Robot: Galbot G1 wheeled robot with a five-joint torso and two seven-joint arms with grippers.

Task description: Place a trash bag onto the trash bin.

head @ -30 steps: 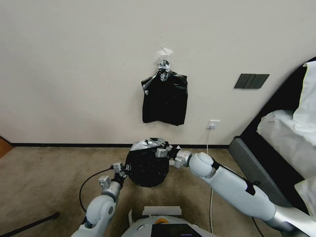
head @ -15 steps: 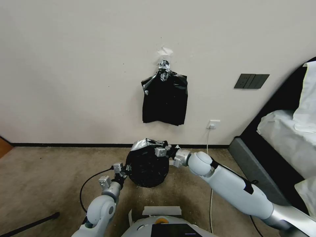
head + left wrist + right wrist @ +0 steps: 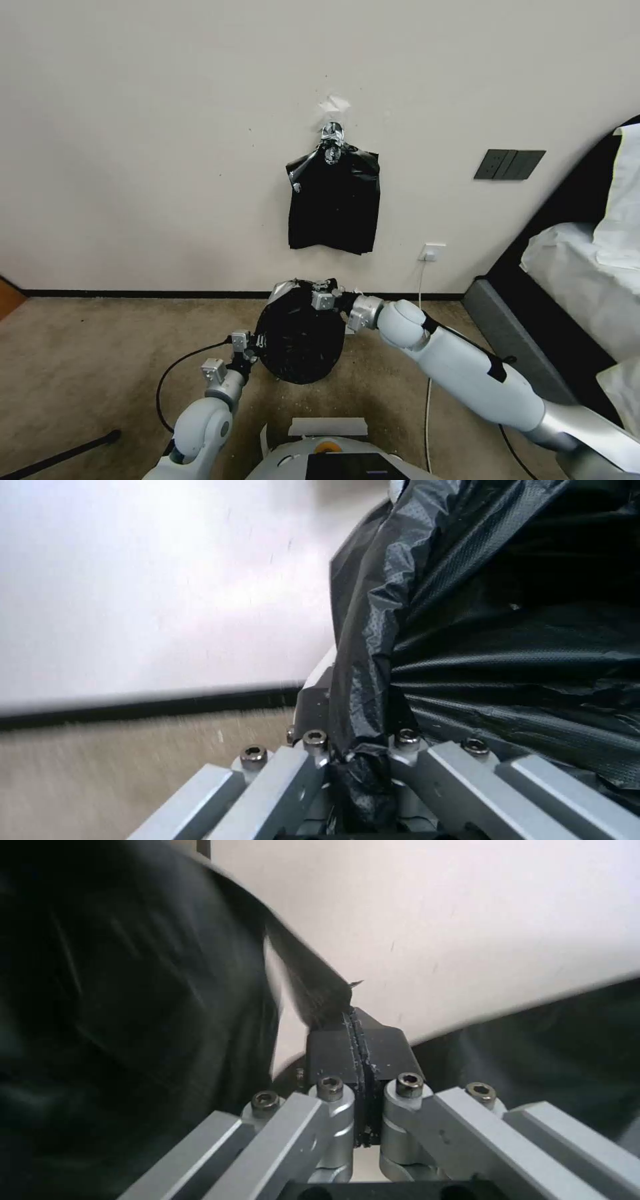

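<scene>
The trash bag [image 3: 299, 337] is a crinkly black dome on the carpet near the wall, draped over the trash bin. The bag hides the bin in the head view. A pale curved sliver [image 3: 320, 669] beside my left fingers may be its rim. My left gripper [image 3: 255, 342] is at the bag's near left side, shut on a gathered fold of the plastic [image 3: 357, 760]. My right gripper [image 3: 327, 295] is at the bag's far top edge by the wall. Its black pads [image 3: 333, 1050] are pressed together on the bag's thin edge [image 3: 313, 990].
A flat bunch of black bags [image 3: 335, 200] hangs from a hook on the wall above. A socket [image 3: 432, 252] with a white cable and a bed [image 3: 587, 267] lie to the right. A black cable [image 3: 170, 373] and a dark pole [image 3: 60, 457] lie on the carpet at left.
My right gripper has moved up and toward the wall with the bag's far edge, and the silvery bulge on top has shrunk. My left gripper has stayed almost in place, still holding the bag.
</scene>
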